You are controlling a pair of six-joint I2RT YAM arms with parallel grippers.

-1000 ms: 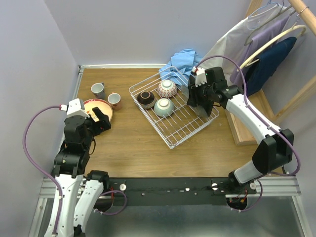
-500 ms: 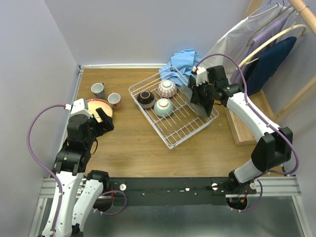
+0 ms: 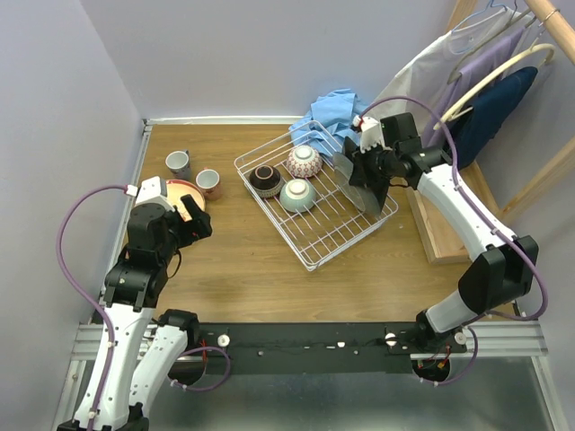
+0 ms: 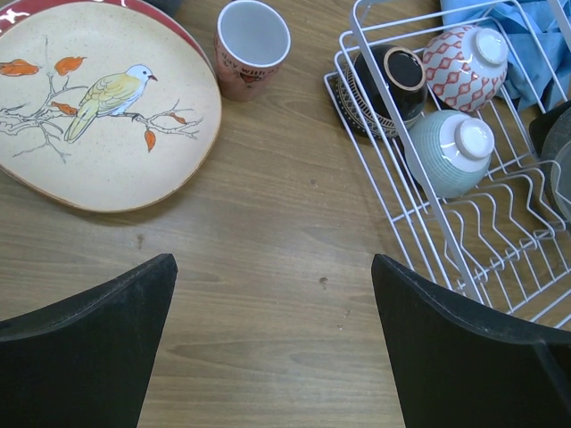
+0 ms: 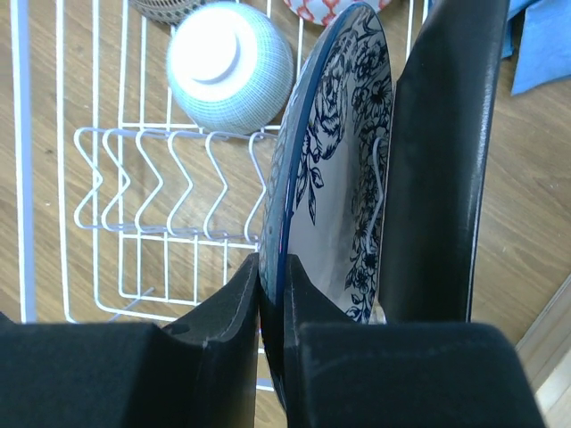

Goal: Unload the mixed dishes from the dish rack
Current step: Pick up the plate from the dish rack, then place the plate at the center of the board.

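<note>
blue floral plate [image 5: 335,178], rim pinched tight in the right pincer [image 5: 270,267]; left pincer [image 4: 272,263] wide apart, empty

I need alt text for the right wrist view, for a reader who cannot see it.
The right gripper pinches the rim of a blue floral plate standing on edge in a white wire rack. Beyond it, a pale green bowl lies upside down in the rack, over a wooden table.
</note>
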